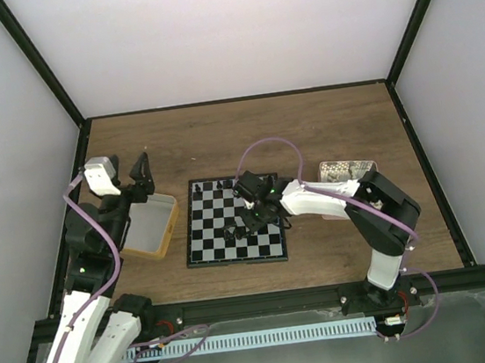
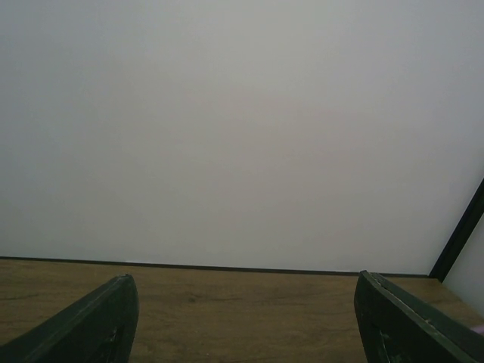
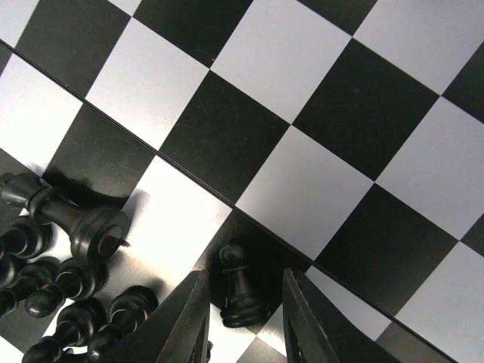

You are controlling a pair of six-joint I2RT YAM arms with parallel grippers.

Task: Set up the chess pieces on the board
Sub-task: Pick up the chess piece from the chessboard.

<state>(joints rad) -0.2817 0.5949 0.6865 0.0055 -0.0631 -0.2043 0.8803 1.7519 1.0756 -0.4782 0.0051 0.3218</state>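
Your right gripper (image 3: 244, 274) hangs low over the board (image 1: 218, 237), jaws just apart on either side of a fallen pawn (image 3: 240, 291), not pinching it. Other pieces (image 3: 60, 287), most of them upright, are crowded beside it on the board. Left of the board, your left gripper (image 2: 243, 278) is spread wide and empty.

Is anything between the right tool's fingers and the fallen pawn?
Nothing visible. The pawn lies between the fingers of the right tool, a thin gap each side. The other pieces are apart, to its left in the wrist view.
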